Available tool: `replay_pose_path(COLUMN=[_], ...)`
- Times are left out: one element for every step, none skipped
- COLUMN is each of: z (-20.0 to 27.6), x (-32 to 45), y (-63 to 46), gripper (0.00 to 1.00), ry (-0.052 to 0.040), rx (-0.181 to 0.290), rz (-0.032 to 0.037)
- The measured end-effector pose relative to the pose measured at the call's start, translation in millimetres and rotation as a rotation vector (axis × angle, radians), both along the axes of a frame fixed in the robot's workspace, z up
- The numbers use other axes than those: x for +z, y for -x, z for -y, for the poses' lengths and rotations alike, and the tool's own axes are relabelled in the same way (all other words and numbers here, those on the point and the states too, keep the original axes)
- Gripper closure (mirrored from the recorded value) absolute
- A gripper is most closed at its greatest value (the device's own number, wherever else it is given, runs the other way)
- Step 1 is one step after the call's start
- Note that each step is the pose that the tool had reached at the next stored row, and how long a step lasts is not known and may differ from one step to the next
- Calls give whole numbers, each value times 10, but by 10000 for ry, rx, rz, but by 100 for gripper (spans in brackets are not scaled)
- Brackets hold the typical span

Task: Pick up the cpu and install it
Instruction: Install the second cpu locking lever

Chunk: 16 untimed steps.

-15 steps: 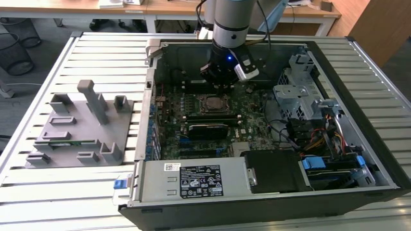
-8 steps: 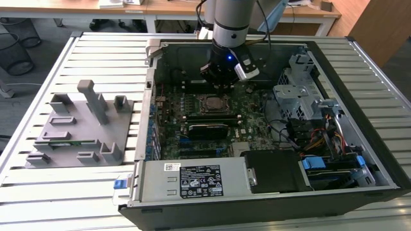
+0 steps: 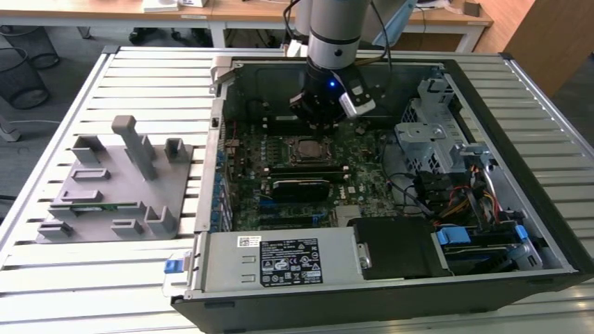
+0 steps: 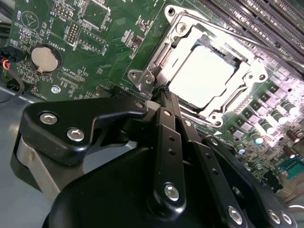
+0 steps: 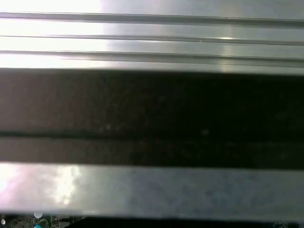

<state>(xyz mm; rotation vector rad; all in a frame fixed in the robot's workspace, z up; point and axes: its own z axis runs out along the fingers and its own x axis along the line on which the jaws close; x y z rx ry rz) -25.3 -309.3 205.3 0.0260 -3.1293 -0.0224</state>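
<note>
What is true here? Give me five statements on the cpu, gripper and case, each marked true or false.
1. The cpu lies in the socket. True.
2. The gripper holds the cpu. False: its fingers are shut on nothing, by the socket's corner, off the cpu.
3. The case lies open on a slatted table. True.
4. The grey fixture is on the exterior view's right of the case. False: it is on that view's left.
5. A round coin battery sits on the board. True.
</note>
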Motion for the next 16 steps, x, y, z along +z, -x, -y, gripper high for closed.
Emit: replay_pose_path(z=[5, 10, 17, 25, 35, 46, 59, 73, 87, 99, 114, 126, 139, 150, 160, 169], x=[0, 0, 0, 0, 0, 0, 0, 0, 0, 0, 0, 0, 0, 0, 0, 0], y=[0, 0, 0, 0, 0, 0, 0, 0, 0, 0, 0, 0, 0, 0, 0, 0], gripper=[89, 89, 89, 89, 89, 89, 89, 89, 89, 89, 89, 89, 89, 89, 89, 89], ry=[11, 21, 29, 33, 34, 33, 34, 33, 33, 33, 34, 34, 34, 33, 34, 33], rx=[0, 0, 0, 0, 0, -1, 0, 0, 0, 0, 0, 0, 0, 0, 1, 0], rz=[0, 0, -1, 0, 0, 0, 0, 0, 1, 1, 0, 0, 0, 0, 0, 0])
